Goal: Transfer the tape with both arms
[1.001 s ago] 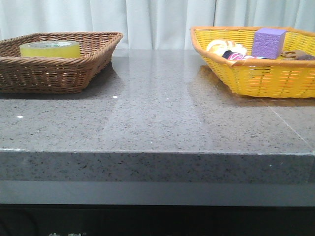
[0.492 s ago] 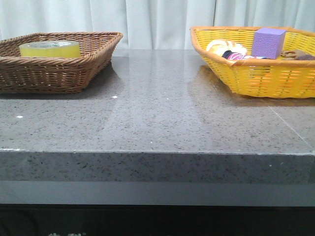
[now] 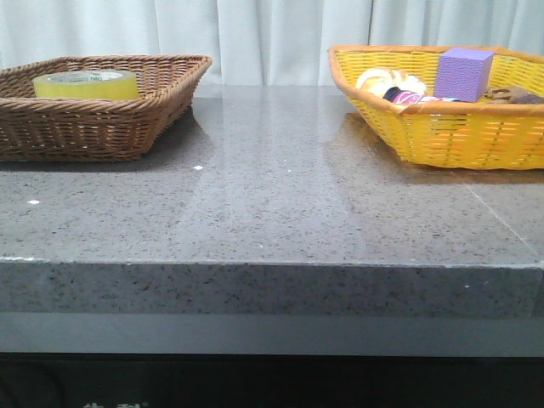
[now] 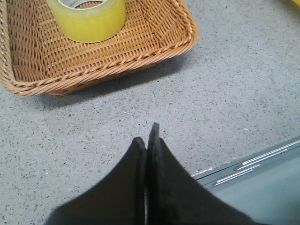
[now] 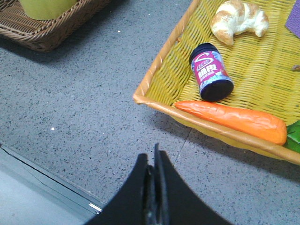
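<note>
The tape (image 3: 86, 84) lies flat inside the brown basket (image 3: 102, 127). The yellow basket (image 3: 442, 136) stands well apart from the tape, holding a purple cube (image 3: 463, 73), a croissant (image 5: 239, 18), a jar (image 5: 211, 71) and a carrot (image 5: 232, 121). Above the grey worktop (image 3: 272, 204), the left gripper (image 4: 146, 138) and right gripper (image 5: 152, 159) are both clenched, holding nothing.

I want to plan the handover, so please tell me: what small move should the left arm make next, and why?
Probably open the left gripper and move it toward the tape roll. Its fingers are pressed together over bare countertop, apart from the brown wicker basket where the roll still sits. The right gripper is also shut and empty.
</note>
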`<act>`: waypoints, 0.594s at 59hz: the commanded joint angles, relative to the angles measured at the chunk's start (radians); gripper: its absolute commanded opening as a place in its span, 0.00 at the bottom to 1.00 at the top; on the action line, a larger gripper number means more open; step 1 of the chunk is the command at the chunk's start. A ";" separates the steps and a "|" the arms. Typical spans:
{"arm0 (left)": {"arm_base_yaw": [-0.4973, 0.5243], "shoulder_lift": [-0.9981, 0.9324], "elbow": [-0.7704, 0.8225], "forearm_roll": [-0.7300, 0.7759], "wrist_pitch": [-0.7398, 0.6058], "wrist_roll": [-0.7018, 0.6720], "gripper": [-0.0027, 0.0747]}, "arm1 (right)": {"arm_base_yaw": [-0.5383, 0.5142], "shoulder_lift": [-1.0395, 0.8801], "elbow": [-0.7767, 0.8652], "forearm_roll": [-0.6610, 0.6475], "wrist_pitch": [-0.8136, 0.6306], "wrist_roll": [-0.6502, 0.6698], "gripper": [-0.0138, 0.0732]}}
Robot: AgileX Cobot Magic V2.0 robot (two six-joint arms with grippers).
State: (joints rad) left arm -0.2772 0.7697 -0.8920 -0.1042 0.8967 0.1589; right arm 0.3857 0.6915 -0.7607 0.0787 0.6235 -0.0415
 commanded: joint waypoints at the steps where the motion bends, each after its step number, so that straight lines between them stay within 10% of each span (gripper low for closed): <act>1: -0.007 0.000 -0.025 -0.011 -0.068 0.000 0.01 | -0.004 -0.001 -0.025 -0.008 -0.063 -0.004 0.08; 35: 0.120 -0.386 0.341 -0.036 -0.329 0.000 0.01 | -0.004 -0.001 -0.025 -0.008 -0.063 -0.004 0.08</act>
State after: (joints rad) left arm -0.1861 0.4576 -0.6086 -0.1174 0.7221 0.1589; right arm 0.3857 0.6915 -0.7607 0.0787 0.6256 -0.0415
